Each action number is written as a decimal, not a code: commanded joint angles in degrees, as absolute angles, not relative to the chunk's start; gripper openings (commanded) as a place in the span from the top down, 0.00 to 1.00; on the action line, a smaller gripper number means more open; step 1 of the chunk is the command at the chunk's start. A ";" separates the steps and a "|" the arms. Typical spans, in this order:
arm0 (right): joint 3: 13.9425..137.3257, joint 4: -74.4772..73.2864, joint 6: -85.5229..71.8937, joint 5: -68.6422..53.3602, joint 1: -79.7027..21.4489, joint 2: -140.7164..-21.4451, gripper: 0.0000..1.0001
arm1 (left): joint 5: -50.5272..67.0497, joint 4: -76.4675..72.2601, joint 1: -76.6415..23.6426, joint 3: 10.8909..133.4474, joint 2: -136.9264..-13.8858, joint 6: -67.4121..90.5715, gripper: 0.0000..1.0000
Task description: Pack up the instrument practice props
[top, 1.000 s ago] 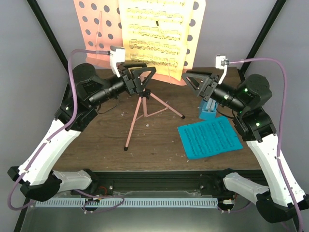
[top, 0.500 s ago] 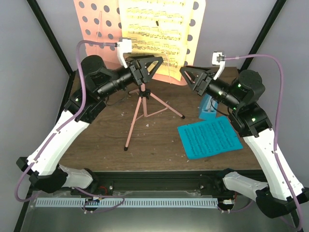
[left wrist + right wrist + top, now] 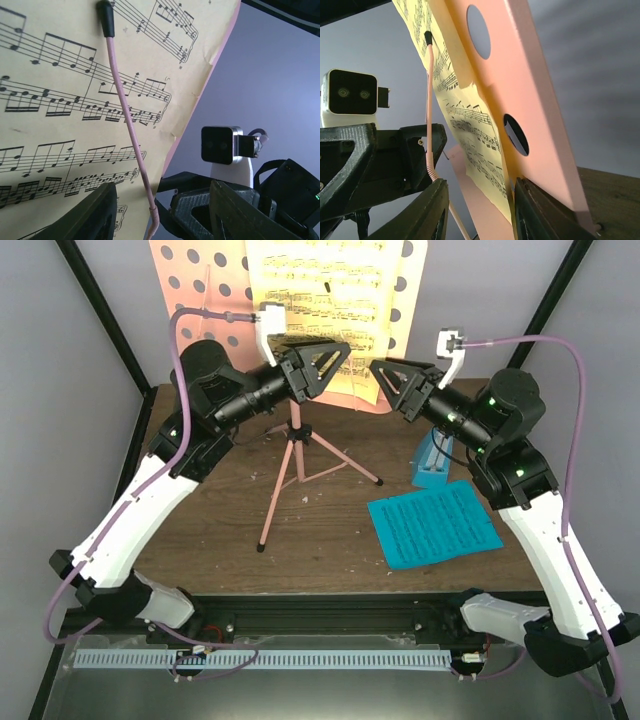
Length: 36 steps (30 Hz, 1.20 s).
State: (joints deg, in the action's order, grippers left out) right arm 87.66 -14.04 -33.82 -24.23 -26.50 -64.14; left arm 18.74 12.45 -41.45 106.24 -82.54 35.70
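The salmon-pink music stand stands at the back, its hole-punched desk [image 3: 190, 290] on a tripod [image 3: 290, 465]. A yellow music sheet [image 3: 320, 300] leans on the desk under a pink wire arm [image 3: 125, 115]. My left gripper [image 3: 340, 365] is open at the sheet's lower edge, the wire between its fingers [image 3: 95, 212] untouched. My right gripper [image 3: 380, 383] faces it, open, with the yellow sheet's [image 3: 470, 130] bottom corner and the desk's [image 3: 520, 85] edge between its fingers [image 3: 427, 212]. A blue music sheet [image 3: 435, 525] lies flat at the right, next to the small blue metronome [image 3: 430, 465].
Black frame posts [image 3: 100, 320] rise at both back corners beside grey walls. The right gripper's white camera block [image 3: 220, 145] shows close by in the left wrist view. Purple cables [image 3: 560, 370] loop over both arms. The brown table's [image 3: 200, 530] front edge meets a black rail.
Both arms have risen slightly at the desk's lower edge and drawn closer together. Both pairs of jaws have narrowed.
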 commanded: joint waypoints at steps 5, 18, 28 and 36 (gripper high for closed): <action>92.76 -12.04 -31.80 -21.17 -27.03 -66.85 0.65 | 19.42 11.24 -41.94 108.64 -84.05 35.80 0.53; 98.78 -12.14 -28.70 -17.84 -27.14 -71.48 0.67 | 19.71 11.62 -42.25 111.85 -87.20 35.67 0.61; 101.37 -10.99 -27.41 -16.22 -27.18 -74.21 0.74 | 19.07 12.49 -42.50 112.91 -88.72 34.96 0.76; 103.18 -10.55 -26.14 -14.70 -27.16 -76.11 0.98 | 18.04 13.44 -42.47 112.45 -87.76 32.76 1.00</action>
State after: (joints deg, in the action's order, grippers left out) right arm 100.88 -10.79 -27.18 -18.46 -27.22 -74.96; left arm 18.68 12.95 -42.24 111.39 -88.55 34.39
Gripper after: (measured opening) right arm 0.089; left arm 0.043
